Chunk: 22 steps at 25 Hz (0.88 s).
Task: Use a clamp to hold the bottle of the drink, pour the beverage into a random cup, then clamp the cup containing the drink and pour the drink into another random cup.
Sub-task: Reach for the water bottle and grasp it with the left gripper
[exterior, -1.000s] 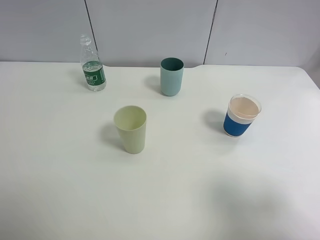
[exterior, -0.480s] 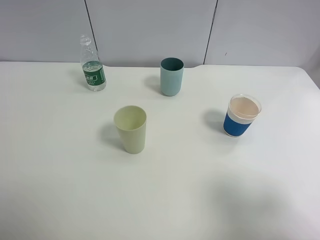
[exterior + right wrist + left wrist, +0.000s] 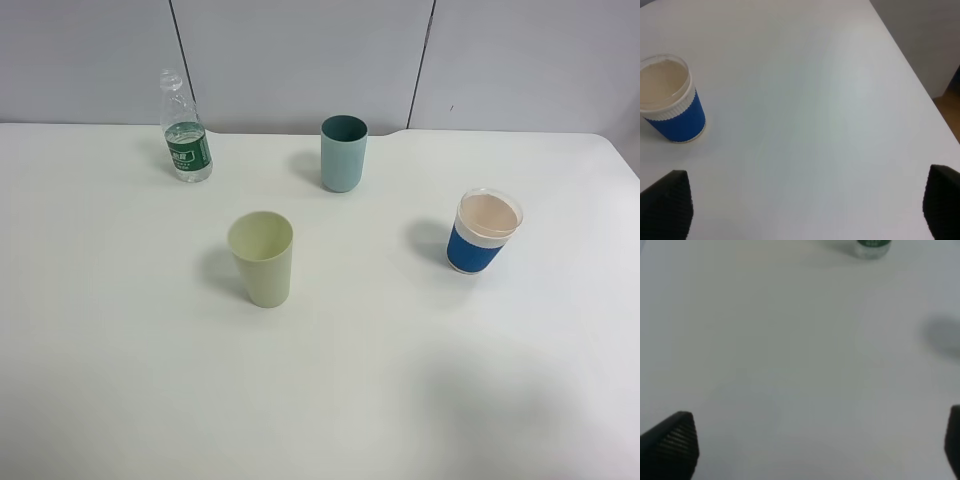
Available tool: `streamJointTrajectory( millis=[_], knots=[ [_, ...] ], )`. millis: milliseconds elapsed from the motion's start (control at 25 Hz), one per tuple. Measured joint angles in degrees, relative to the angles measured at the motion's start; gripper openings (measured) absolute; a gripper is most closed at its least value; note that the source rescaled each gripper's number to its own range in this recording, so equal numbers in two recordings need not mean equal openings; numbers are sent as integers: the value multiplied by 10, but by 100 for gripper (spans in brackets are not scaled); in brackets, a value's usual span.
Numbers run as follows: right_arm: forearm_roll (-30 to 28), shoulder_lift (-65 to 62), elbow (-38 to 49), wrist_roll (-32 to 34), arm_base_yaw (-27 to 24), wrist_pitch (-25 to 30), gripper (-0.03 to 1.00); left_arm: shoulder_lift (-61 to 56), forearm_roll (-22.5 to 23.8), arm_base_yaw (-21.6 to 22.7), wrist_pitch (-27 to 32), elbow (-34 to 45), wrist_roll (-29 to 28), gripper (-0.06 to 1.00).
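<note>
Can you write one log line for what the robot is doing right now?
stage: not started | left gripper: open, empty | right gripper: open, empty | bottle: upright, untouched | yellow-green cup: upright | teal cup: upright

High camera: you are looking down on the whole table [image 3: 320, 400]. Left wrist: you are facing it close, sharing the bottle [image 3: 872, 247]. Right wrist: sharing the blue cup [image 3: 672, 107].

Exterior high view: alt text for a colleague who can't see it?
Four upright things stand apart on a white table: a clear green-labelled bottle far left, a teal cup far centre, a pale yellow-green tumbler nearer the camera, and a blue-sleeved white cup on the right.
</note>
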Motion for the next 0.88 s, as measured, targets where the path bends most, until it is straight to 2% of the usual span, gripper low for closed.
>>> streamJointTrajectory(
  millis=[400,880],
  knots=[
    [0,0,0,0,0,0,100,159,-3,0,-93,-27,-14,100],
    [0,0,0,0,0,0,100,400,-1,0,-281,-27,-12,100]
  ],
)
